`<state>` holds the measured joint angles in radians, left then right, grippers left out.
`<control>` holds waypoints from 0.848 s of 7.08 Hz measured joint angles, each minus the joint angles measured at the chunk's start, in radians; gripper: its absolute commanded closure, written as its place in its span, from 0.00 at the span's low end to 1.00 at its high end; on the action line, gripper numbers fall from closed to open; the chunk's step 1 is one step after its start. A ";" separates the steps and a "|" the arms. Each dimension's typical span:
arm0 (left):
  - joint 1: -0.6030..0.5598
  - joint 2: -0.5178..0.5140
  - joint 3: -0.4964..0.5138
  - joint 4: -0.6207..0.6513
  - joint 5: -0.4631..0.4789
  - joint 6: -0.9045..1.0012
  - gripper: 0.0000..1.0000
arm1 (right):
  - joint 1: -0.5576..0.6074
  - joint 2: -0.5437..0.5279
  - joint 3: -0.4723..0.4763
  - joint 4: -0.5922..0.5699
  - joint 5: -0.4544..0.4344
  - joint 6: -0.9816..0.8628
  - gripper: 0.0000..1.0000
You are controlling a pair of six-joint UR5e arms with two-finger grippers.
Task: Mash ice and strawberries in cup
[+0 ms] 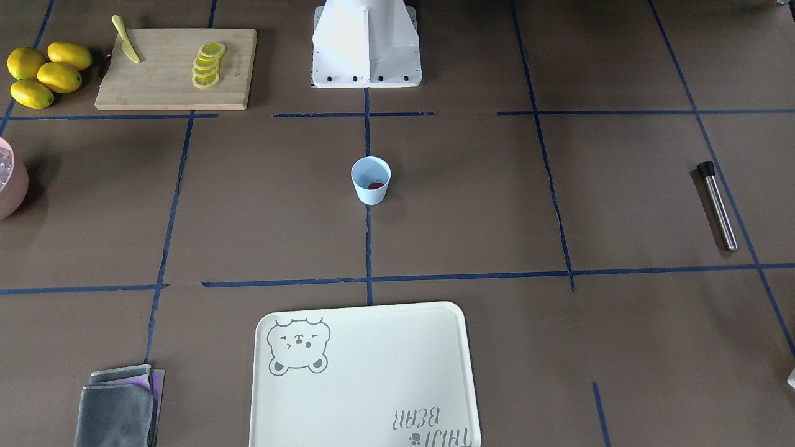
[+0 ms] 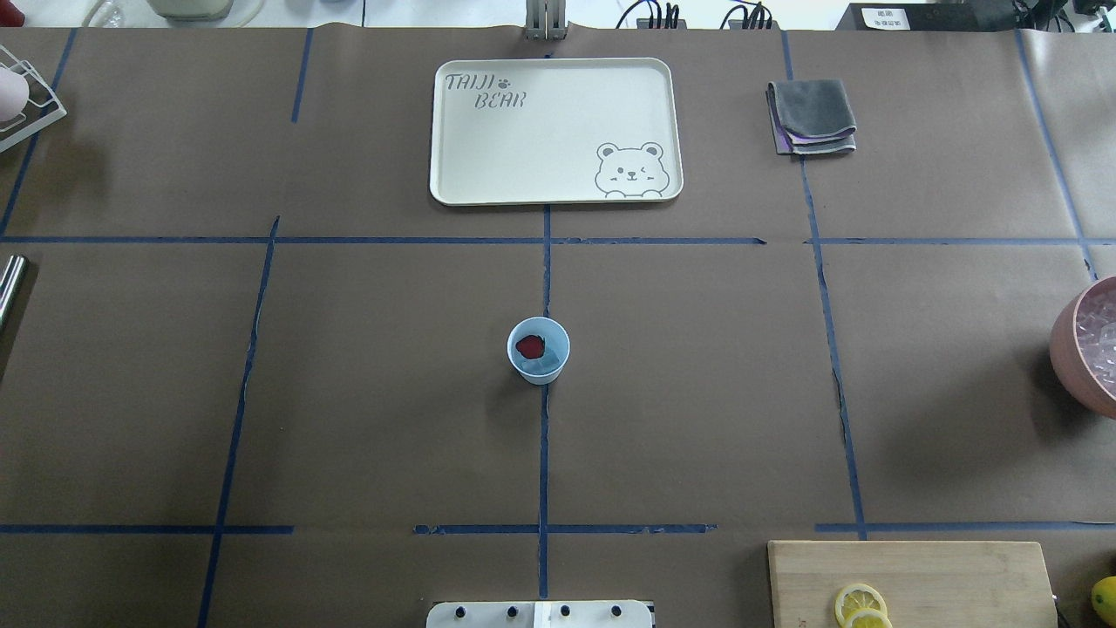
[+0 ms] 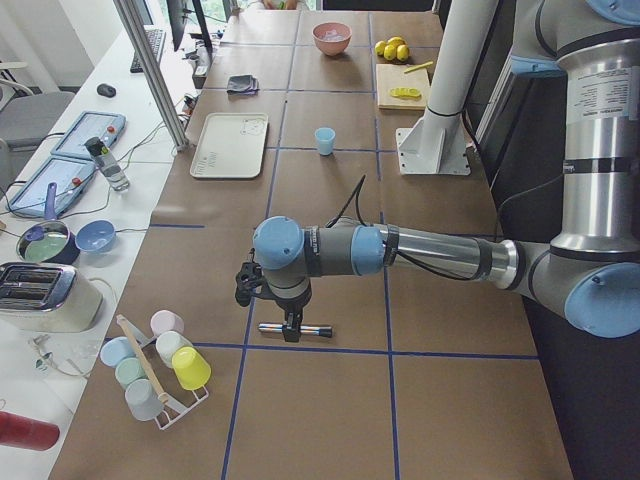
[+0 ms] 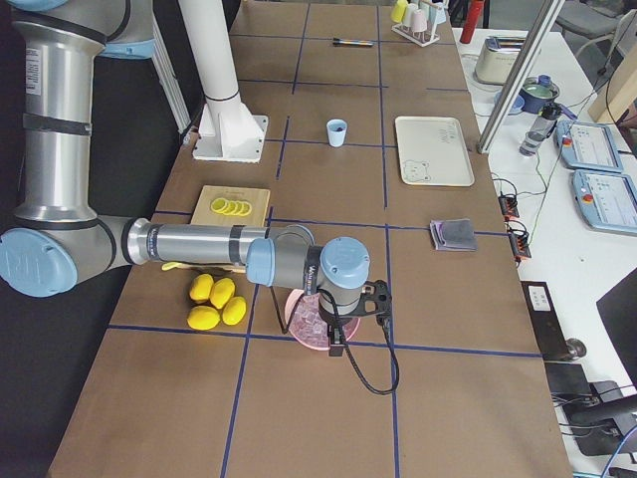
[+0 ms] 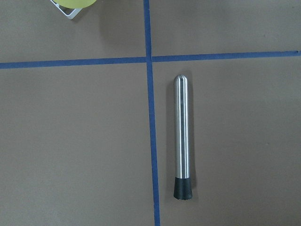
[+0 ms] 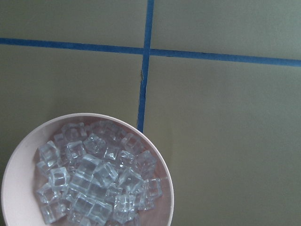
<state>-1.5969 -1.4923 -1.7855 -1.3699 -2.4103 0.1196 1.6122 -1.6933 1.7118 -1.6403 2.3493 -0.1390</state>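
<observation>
Your cup (image 2: pixel 539 351) is standing upright dead centre of the table, on the middle tape line in front of the base. The strawberry (image 2: pixel 528 346) and a bit of ice (image 2: pixel 549 360) are already down inside it. The berry looks whole to me, so I'd say no mashing has been done yet.

The muddler (image 5: pixel 182 136) is lying flat way off at the robot's left end, well apart from the cup. The left gripper (image 3: pixel 291 330) hangs right above it with the wrist camera looking straight down the rod, which reads like a line-up for the pick. No fingers show in that wrist view, so I can't tell if they're apart or together.

The right gripper (image 4: pixel 336 344) sits over the pink bowl (image 6: pixel 19 169) of spare cubes (image 6: pixel 94 179) at the right end, and I can't tell its state either. My guess is it's there from ice duty.
</observation>
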 measured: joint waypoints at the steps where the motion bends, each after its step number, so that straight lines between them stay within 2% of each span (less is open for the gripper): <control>1: 0.000 0.001 0.000 0.000 0.000 0.000 0.00 | 0.000 0.003 0.000 0.014 0.001 0.003 0.00; 6: 0.000 0.003 0.007 -0.001 0.005 -0.001 0.00 | -0.004 0.018 0.001 0.014 -0.004 0.001 0.00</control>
<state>-1.5969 -1.4895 -1.7780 -1.3707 -2.4052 0.1183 1.6084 -1.6757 1.7130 -1.6266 2.3451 -0.1379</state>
